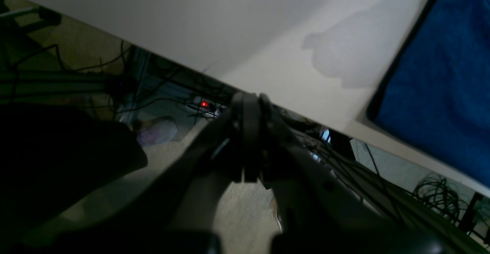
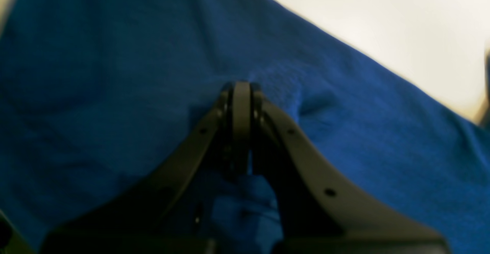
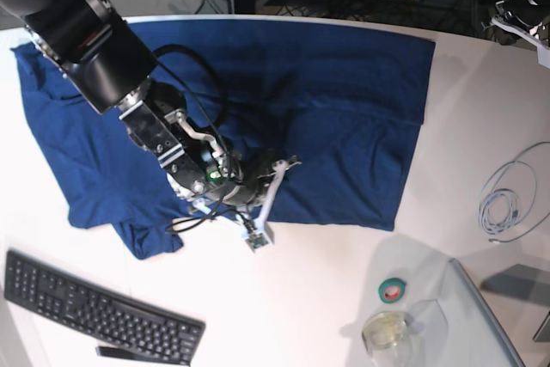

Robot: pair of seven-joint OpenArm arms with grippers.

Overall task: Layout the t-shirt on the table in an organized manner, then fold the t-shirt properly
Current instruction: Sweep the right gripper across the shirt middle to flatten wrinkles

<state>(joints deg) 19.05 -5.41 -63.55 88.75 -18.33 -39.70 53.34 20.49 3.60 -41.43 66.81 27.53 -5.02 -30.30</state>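
The dark blue t-shirt (image 3: 344, 100) lies spread across the far half of the white table (image 3: 301, 298), with its near left part rumpled. In the base view my right gripper (image 3: 275, 169) is down on the shirt, in from its near hem. The right wrist view shows this right gripper (image 2: 241, 87) with its jaws together and a small ridge of the t-shirt (image 2: 285, 93) bunched at the tips. My left gripper (image 1: 250, 101) is shut with nothing in it and hangs off the table (image 1: 229, 28) edge, with the t-shirt (image 1: 440, 74) to its right. The left arm is partly in the base view.
A black keyboard (image 3: 94, 307) lies at the near left. A green tape roll (image 3: 394, 290), a clear cup (image 3: 385, 333) and a grey glassy panel (image 3: 494, 324) sit at the near right. A white cable (image 3: 507, 195) coils at the right. Cables clutter the floor (image 1: 440, 196).
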